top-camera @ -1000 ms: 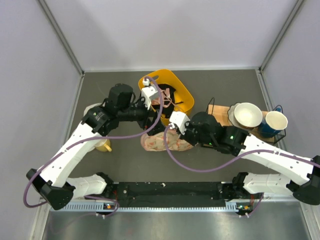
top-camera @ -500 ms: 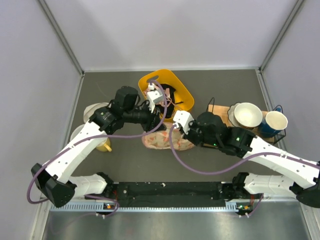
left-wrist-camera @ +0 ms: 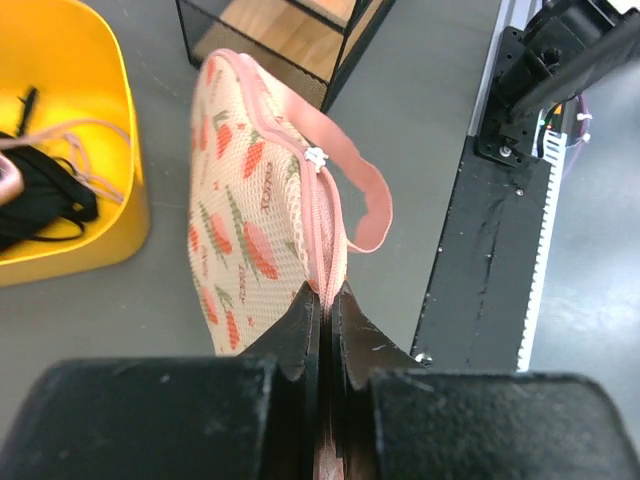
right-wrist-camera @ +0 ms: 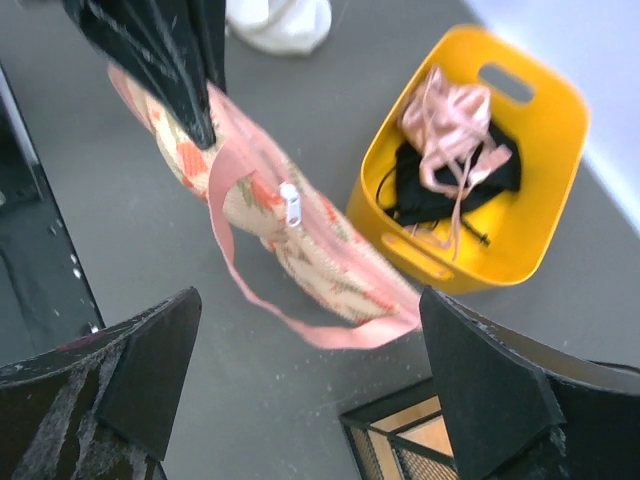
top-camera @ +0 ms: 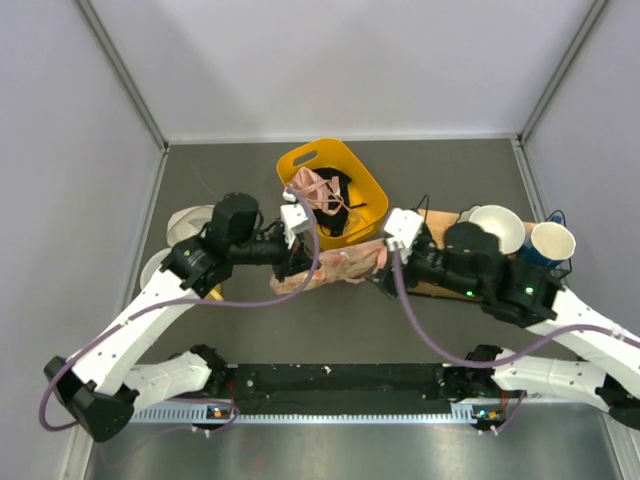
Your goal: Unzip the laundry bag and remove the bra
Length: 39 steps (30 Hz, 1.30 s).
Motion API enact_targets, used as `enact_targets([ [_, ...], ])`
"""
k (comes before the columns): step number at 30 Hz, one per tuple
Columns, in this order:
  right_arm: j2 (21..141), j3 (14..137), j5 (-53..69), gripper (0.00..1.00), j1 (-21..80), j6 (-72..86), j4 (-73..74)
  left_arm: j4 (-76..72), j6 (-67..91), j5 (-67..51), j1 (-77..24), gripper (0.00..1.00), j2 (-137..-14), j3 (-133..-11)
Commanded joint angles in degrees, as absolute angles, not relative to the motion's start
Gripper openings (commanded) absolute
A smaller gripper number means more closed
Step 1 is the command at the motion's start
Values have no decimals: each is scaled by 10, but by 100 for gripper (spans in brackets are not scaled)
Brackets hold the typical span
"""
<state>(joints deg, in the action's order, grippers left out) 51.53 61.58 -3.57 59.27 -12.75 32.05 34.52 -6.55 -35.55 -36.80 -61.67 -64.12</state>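
The laundry bag (left-wrist-camera: 250,200), pale pink with orange-red prints, hangs lifted off the table in front of the yellow basket. My left gripper (left-wrist-camera: 325,296) is shut on its pink zip edging at the bag's left end (top-camera: 290,275). The white zip pull (left-wrist-camera: 316,158) sits partway along the zip, beside a loose pink loop strap (left-wrist-camera: 368,205). My right gripper (right-wrist-camera: 310,350) stands open, apart from the bag (right-wrist-camera: 270,215) and just right of its other end (top-camera: 370,258). Nothing lies between its fingers (right-wrist-camera: 135,375). The bra is in the yellow basket.
The yellow basket (top-camera: 372,195) behind the bag holds a pink strappy garment (right-wrist-camera: 450,115) and a black one (right-wrist-camera: 425,185). A wire rack (top-camera: 440,218) at right carries a white bowl (top-camera: 497,228) and a blue cup (top-camera: 552,245). White bowls (top-camera: 185,222) sit at left.
My left gripper came down from the basket and shut on the bag's edge. My right gripper let go of the bag, opened wide and drew back to the right.
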Motion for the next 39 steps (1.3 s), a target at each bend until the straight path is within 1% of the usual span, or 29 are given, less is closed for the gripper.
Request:
enact_targets([
  [1, 461, 682, -3, 84, 599, -107, 300, 240, -148, -358, -368, 0, -533, -607],
  [2, 461, 686, -5, 81, 599, -100, 301, 234, -155, -352, -367, 0, -524, -600],
  [4, 470, 693, -5, 79, 599, -94, 307, 227, -177, -348, -367, 0, -507, -593],
  [7, 505, 697, 19, 77, 597, -76, 329, 243, -201, -340, -367, 0, -500, -599],
  [8, 516, 698, 61, 77, 592, -67, 334, 249, -207, -338, -367, 0, -499, -602],
  [10, 535, 697, 117, 74, 550, -51, 342, 257, -215, -330, -367, 0, -497, -607],
  [11, 555, 697, 205, 73, 528, -29, 341, 262, -217, -330, -367, 0, -495, -608],
  [12, 565, 698, 244, 70, 484, -19, 340, 264, -218, -330, -367, 0, -494, -608],
  [13, 576, 701, 286, 63, 472, -9, 339, 265, -214, -331, -367, 0, -491, -611],
  [15, 595, 704, 286, 58, 465, 21, 333, 268, -209, -331, -367, 0, -491, -611],
  [18, 623, 708, 307, 58, 465, 61, 323, 269, -204, -332, -367, 0, -489, -608],
  [22, 659, 708, 376, 58, 453, 122, 283, 264, -204, -329, -367, 0, -487, -598],
  [28, 679, 696, 438, 61, 417, 174, 232, 257, -205, -337, -367, 0, -489, -593],
  [33, 700, 686, 474, 65, 392, 196, 190, 250, -205, -331, -367, 0, -483, -585],
  [39, 710, 681, 497, 64, 381, 221, 156, 248, -208, -328, -367, 0, -479, -582],
])
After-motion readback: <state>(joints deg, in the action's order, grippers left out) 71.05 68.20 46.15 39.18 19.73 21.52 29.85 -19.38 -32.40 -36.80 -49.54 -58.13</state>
